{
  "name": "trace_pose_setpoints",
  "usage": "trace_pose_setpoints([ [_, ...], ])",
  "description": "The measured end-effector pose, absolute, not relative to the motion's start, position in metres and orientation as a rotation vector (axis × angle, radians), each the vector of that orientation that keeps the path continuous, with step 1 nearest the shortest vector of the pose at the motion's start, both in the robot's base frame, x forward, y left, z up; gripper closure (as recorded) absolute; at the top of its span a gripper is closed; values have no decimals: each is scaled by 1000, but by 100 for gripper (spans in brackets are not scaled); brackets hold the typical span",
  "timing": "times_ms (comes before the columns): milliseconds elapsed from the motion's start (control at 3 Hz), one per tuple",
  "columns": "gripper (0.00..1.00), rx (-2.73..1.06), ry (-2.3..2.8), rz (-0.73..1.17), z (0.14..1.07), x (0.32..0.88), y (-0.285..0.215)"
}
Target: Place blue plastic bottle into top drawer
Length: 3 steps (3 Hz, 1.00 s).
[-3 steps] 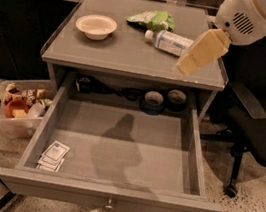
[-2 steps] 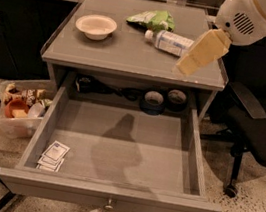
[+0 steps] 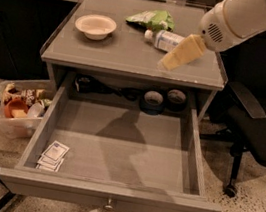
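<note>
Leftward by a little, the hand (image 3: 181, 54) has slid across the worktop (image 3: 116, 54) and now hangs over the right end of the blue plastic bottle (image 3: 160, 39). The bottle lies on its side where it was, just in front of the green snack bag (image 3: 152, 19). Whether the hand is open or closed I cannot tell. No grasp looks made yet; the top drawer (image 3: 58, 187) stands pulled out below, ready to receive the bottle.
</note>
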State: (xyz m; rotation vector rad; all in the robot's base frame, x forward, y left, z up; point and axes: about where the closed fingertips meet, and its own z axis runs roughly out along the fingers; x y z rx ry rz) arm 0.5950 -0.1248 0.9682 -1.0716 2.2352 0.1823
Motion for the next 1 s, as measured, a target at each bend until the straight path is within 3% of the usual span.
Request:
trace_pose_setpoints([
  [1000,0,-664,2159,92,941,762,-130],
])
